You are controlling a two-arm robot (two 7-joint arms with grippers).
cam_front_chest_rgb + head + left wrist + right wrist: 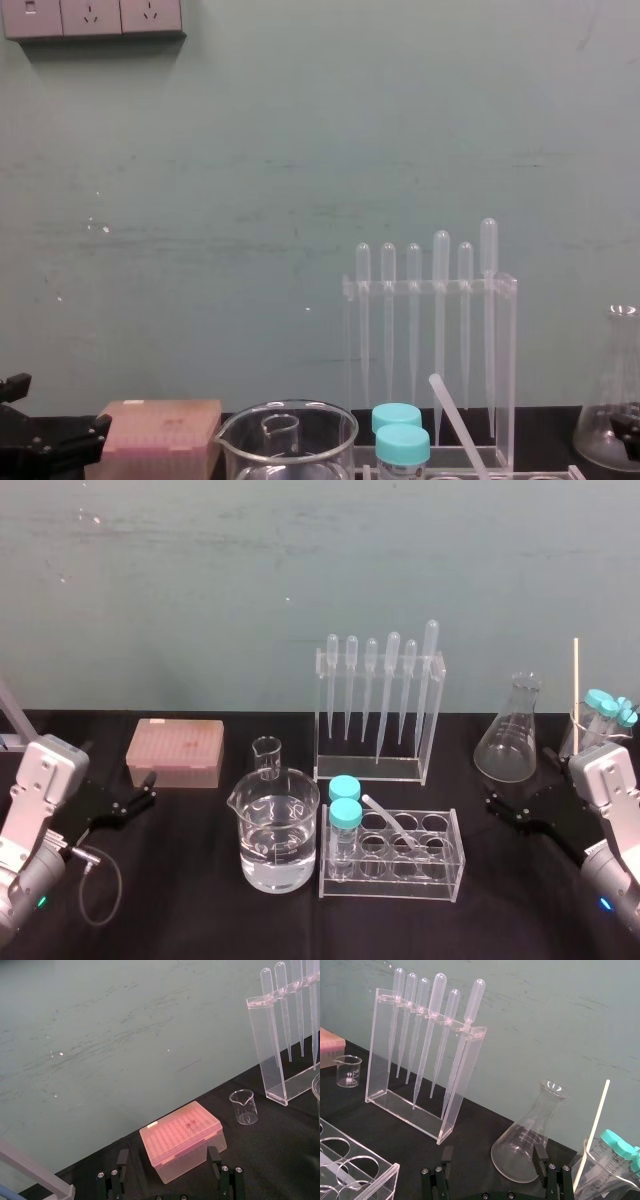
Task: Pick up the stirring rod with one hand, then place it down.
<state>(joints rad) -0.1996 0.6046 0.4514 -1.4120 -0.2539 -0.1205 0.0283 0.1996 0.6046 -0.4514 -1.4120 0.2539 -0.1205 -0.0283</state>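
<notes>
Standing stirring rod (576,680), foot hidden, left end effector (168,1156) and right end effector (493,1154) both spread, empty.

L gripper (167,1156) & R gripper (493,1154) low at table sides — fingers spread wide.

Looking down from the head over the whole tabletop (180,900), low and level from the chest toward the wall (250,200), close in from behind the left gripper (168,1156) and the right gripper (493,1152), with the pipette rack (380,715) common to all four.
</notes>
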